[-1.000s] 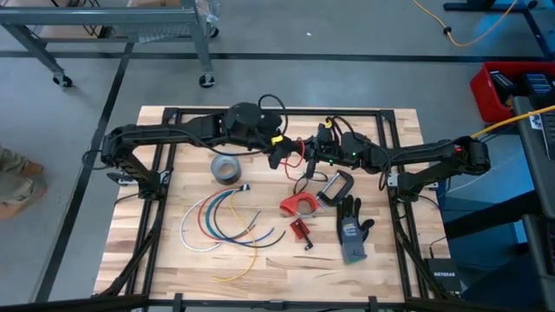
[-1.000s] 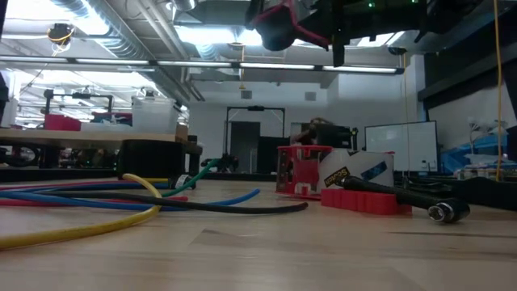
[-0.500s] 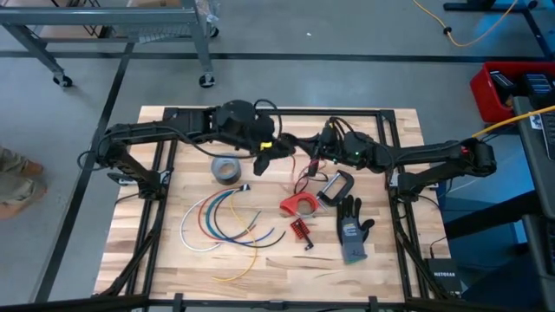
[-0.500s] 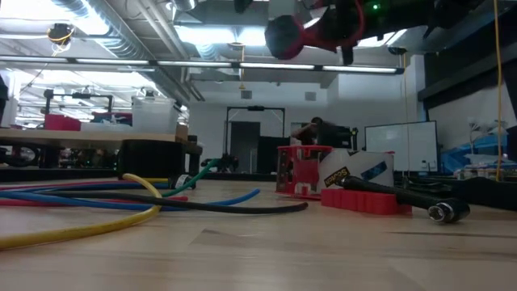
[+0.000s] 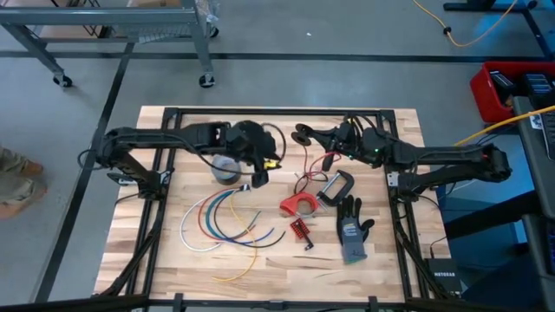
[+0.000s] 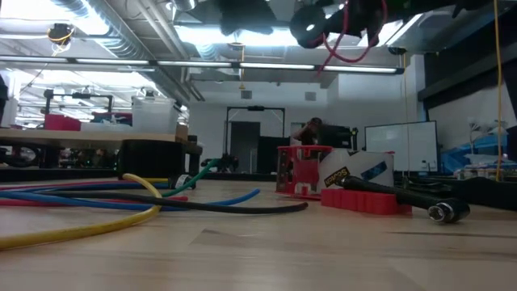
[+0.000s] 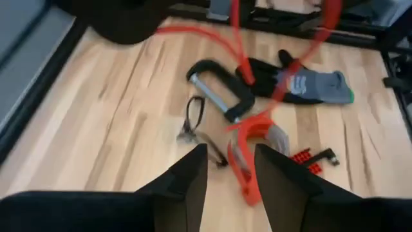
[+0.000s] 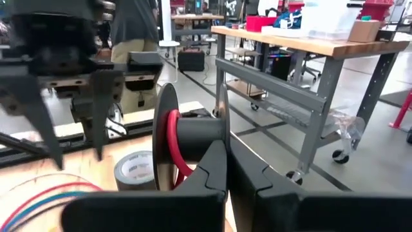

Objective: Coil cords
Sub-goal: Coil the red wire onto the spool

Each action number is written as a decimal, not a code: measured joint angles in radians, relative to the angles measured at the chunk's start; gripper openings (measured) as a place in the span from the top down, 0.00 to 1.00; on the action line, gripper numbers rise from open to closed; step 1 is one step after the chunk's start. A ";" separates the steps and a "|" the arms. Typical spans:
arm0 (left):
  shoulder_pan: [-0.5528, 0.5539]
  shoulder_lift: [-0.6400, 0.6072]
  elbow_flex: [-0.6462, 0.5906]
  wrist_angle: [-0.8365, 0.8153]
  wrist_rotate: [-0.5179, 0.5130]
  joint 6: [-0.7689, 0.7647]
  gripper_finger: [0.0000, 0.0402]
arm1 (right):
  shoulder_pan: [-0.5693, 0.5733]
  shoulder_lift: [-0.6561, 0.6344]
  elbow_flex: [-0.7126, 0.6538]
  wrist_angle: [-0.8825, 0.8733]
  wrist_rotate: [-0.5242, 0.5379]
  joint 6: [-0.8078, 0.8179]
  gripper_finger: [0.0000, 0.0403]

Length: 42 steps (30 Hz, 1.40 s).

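Note:
A black spool (image 8: pixel 183 135) wound with red cord (image 8: pixel 172 138) hangs high over the table's far middle, and my right gripper (image 5: pixel 317 137) is shut on it. The red cord hangs in a loop below the spool, well short of the table; it also crosses the left wrist view as the red cord (image 7: pixel 237 38). My left gripper (image 7: pixel 228 174) stands open, touching nothing, left of the spool and above the grey tape roll (image 5: pixel 227 169). Several coloured cords (image 5: pixel 217 221) lie in arcs on the table's left half. My right gripper holds the black spool by the rim of one flange, and comes at it level from the table's right. The spool is lifted clear, its axis across the fingers. The red cord hangs slack below it. The fingers hide the exact contact.
A black C-clamp (image 5: pixel 334 186), a red tape dispenser (image 5: pixel 299 205), a small red part (image 5: pixel 301 230) and a grey glove (image 5: pixel 351 230) lie right of the middle. A black frame (image 5: pixel 277 111) runs round the table. The near strip of wood is bare.
My left gripper has come away from the spool, going toward the table's left and near edges, sinking and rolling. My right gripper has carried the spool up and toward the table's right and far edges. The red cord now hangs from the spool alone.

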 joint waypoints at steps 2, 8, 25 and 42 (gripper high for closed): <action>-0.016 0.000 -0.030 0.070 0.000 0.054 0.72 | 0.000 -0.008 0.000 -0.011 0.000 -0.001 0.99; -0.050 0.001 -0.159 0.353 -0.006 0.112 0.76 | 0.000 -0.021 0.000 -0.022 -0.002 -0.006 0.99; 0.014 -0.006 -0.448 0.602 -0.009 -0.106 0.85 | 0.000 -0.198 -0.001 -0.188 -0.142 -0.032 0.99; 0.053 -0.030 -0.448 0.687 -0.024 -0.015 0.88 | 0.000 -0.673 -0.013 -0.365 -0.433 -0.084 0.99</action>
